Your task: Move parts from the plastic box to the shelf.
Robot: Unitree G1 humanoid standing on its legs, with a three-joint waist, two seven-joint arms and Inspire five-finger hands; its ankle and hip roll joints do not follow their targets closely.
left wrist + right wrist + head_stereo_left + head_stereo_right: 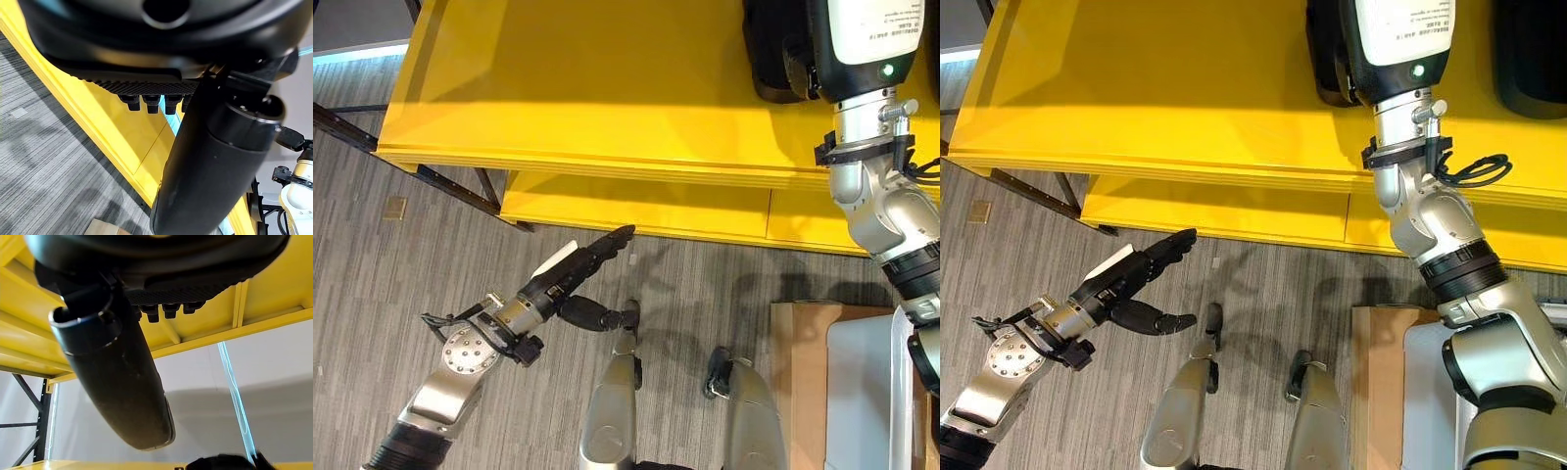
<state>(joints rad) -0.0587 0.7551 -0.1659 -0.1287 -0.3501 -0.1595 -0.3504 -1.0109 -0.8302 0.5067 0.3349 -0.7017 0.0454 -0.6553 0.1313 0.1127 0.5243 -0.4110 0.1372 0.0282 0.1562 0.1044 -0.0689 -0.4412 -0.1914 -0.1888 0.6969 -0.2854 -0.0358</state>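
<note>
Yellow shelf (607,98) ahead; left robot hand (570,269) open, empty, idle over floor; right robot hand (161,284) up at shelf, fingers straight, likely placing part.

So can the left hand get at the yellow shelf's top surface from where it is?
Probably yes: the left hand, fingers straight and holding nothing, hangs over the floor just short of the yellow shelf, with nothing between them.

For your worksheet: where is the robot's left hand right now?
The left hand hangs open over the grey floor, lower left in the eye views, just before the yellow shelf.
</note>
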